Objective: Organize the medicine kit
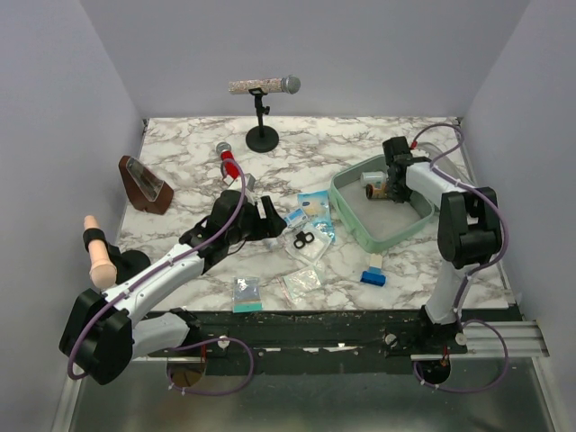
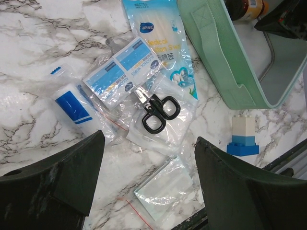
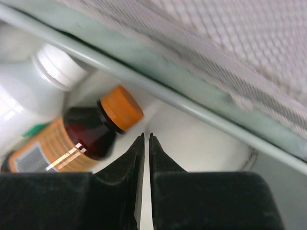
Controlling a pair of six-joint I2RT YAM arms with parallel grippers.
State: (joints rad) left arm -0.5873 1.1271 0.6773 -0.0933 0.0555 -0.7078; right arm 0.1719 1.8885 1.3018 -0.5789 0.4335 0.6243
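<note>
The mint-green medicine kit [image 1: 355,218] lies open at the right of the table; its wall also shows in the left wrist view [image 2: 225,62]. Inside it lie a brown bottle with an orange cap [image 3: 91,134] and a white bottle [image 3: 33,91]. My right gripper [image 3: 146,136] is shut and empty inside the case, just right of the orange cap. My left gripper [image 2: 148,158] is open above a clear bag [image 2: 165,184], with black scissors in a bag [image 2: 158,112], blue-and-white packets [image 2: 120,72] and a cotton swab pack [image 2: 160,43] beyond it.
A small stack of blue and cream toy bricks lies in front of the case. A teal packet [image 1: 246,293] lies near the front edge. A microphone on a stand [image 1: 262,112], a red-capped item [image 1: 229,163] and a brown holder [image 1: 144,184] stand at the back and left.
</note>
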